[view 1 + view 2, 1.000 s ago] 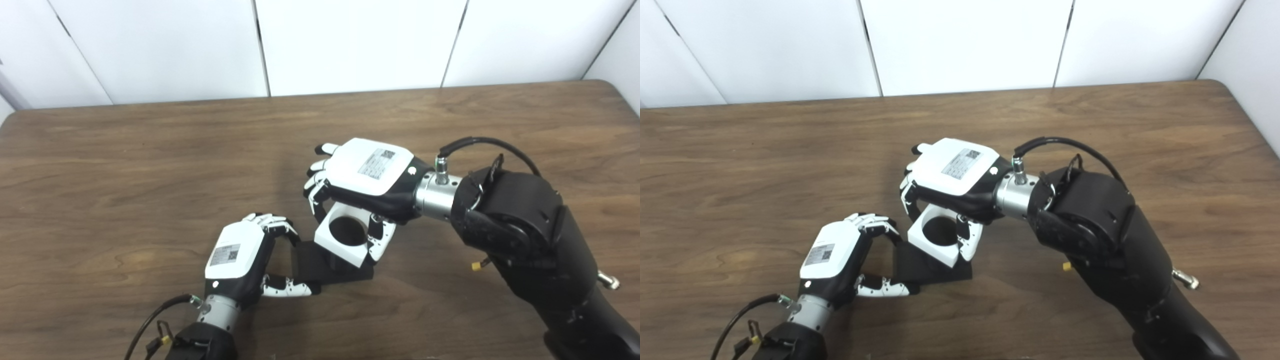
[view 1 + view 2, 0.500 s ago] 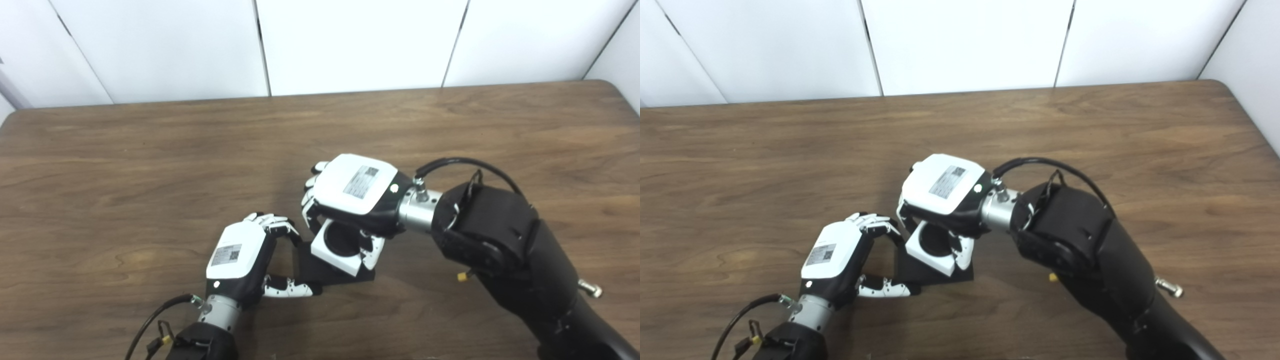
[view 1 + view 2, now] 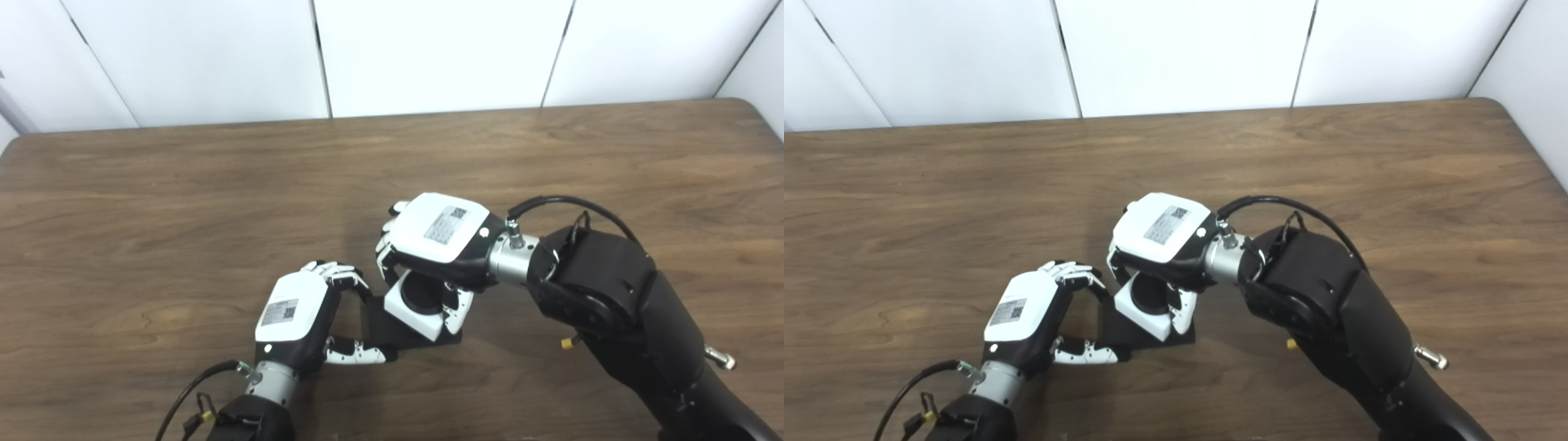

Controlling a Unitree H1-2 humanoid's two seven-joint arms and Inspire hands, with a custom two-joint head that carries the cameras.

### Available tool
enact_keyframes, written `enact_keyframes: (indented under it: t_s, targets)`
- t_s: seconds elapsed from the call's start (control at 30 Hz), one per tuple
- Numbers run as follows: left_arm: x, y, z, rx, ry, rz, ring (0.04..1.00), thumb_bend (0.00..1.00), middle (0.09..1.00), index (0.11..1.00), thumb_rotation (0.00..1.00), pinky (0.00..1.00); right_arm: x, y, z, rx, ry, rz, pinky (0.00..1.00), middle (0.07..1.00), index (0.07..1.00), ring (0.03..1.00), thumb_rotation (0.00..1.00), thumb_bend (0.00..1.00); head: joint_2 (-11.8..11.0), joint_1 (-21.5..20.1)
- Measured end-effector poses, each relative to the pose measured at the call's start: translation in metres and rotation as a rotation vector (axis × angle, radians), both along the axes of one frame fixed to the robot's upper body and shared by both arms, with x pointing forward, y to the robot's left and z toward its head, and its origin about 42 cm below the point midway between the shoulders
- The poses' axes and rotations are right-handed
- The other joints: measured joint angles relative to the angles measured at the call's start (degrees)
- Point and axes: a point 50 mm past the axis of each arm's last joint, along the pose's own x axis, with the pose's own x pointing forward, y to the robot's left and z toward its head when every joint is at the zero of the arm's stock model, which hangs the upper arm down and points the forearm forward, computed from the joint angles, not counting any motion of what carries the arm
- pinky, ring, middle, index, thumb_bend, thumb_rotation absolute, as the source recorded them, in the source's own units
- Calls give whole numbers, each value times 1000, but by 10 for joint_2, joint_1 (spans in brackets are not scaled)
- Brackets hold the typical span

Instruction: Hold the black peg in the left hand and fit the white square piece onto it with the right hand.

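Observation:
The black peg piece (image 3: pixel 383 327) lies flat on the table, its square base showing between my two hands. My left hand (image 3: pixel 297 321) grips the base's left edge, fingers curled over the top and thumb (image 3: pixel 361 354) along the front. The white square piece (image 3: pixel 410 309) with its round hole sits low over the base, and a round black peg top (image 3: pixel 422 297) shows inside the hole. My right hand (image 3: pixel 438 236) is shut on the white piece from above, fingertips (image 3: pixel 456 312) clamped on its sides.
The brown wooden table (image 3: pixel 184 202) stretches wide on all sides of the hands. White wall panels (image 3: pixel 429 55) stand behind its far edge. My bulky black right forearm (image 3: pixel 612 294) crosses the table's near right part.
My right hand has come down and toward the left hand with the white piece, lowering it over the black base until the peg top shows in the hole. The left hand has stayed put.

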Motion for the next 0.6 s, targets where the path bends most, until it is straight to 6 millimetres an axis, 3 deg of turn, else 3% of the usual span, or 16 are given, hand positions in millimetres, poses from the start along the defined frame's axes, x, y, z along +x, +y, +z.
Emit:
enact_keyframes:
  t_s: [0.2, 0.6]
  targets:
    - [0, 0, 0, 1, -1, -2, 836, 522, 774, 486, 50, 904, 4, -2, 5, -7, 5, -21, 1000, 912, 823, 963, 530, 1000, 0, 0]
    - [0, 0, 0, 4, -2, -1, 836, 524, 775, 487, 54, 915, 5, -4, 27, 41, -24, -35, 1000, 915, 818, 974, 536, 1000, -1, 0]
